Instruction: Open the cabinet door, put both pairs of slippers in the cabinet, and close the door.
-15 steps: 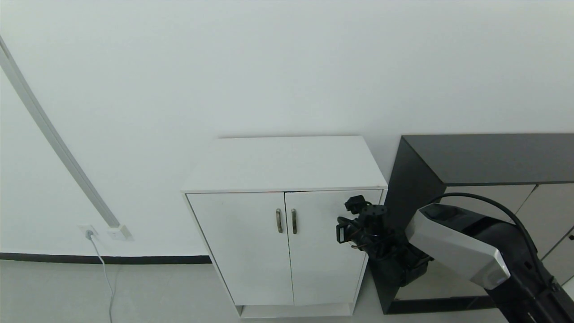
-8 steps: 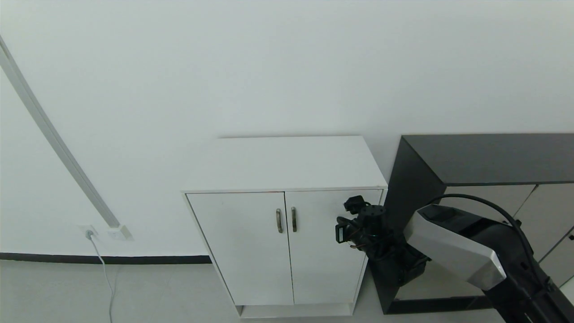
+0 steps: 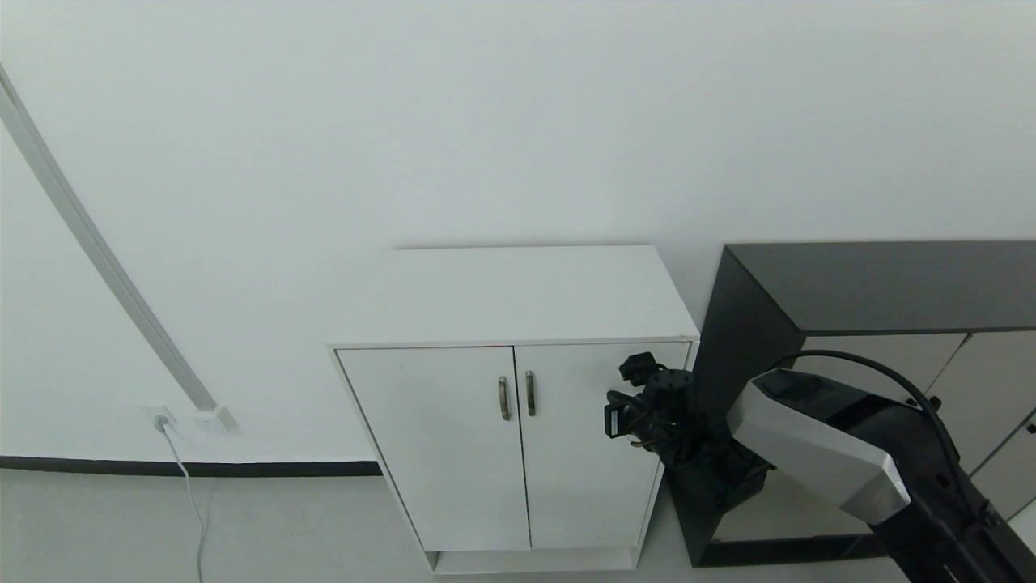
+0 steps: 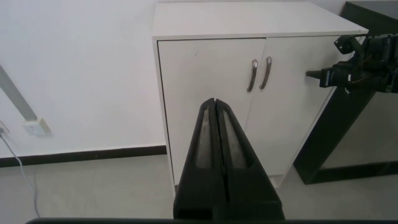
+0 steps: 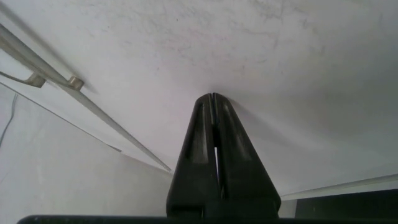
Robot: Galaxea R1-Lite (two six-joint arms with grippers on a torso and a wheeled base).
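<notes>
Head view — cabinet (image 3: 477,421) doors closed.

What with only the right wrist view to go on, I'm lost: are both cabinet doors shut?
Observer: Yes, the head view shows both doors of the white cabinet shut.
Operator: Where is my right hand compared with the handles?
Observer: The right hand is in front of the right door, to the right of that door's handle and about level with it.
Operator: And the left hand?
Observer: The left hand is shut, back from the cabinet and pointing at its doors.
</notes>
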